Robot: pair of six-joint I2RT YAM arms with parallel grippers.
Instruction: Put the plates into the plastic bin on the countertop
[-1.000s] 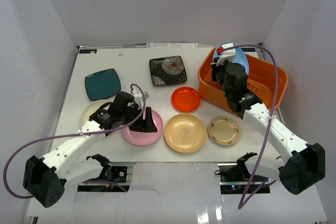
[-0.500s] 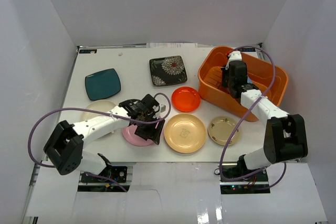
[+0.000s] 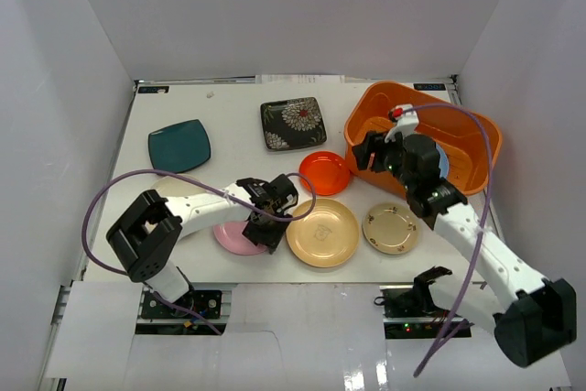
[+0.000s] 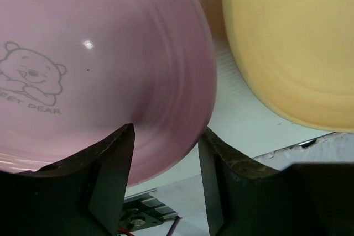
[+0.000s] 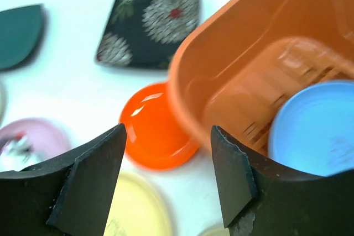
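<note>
Evidently left claw (image 4: 166, 132) and right claw (image 5: 167, 131) gape released over white-walled countertop (image 3: 238, 116).

Probably a robotics lab test cell: plain white panels (image 3: 275, 16) wall a white worktop (image 3: 238, 116), with robot arms (image 3: 476, 235) bolted at its near edge.

Orange bin (image 5: 232, 64); light-blue plate (image 5: 315, 131); pink plate (image 4: 99, 53), bear print; beige plate (image 3: 391, 228), perhaps flecked.

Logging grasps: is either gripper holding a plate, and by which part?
Neither holds anything. The right gripper is open above the rim of the bin; the left gripper is open, straddling the edge of the pink plate.
</note>
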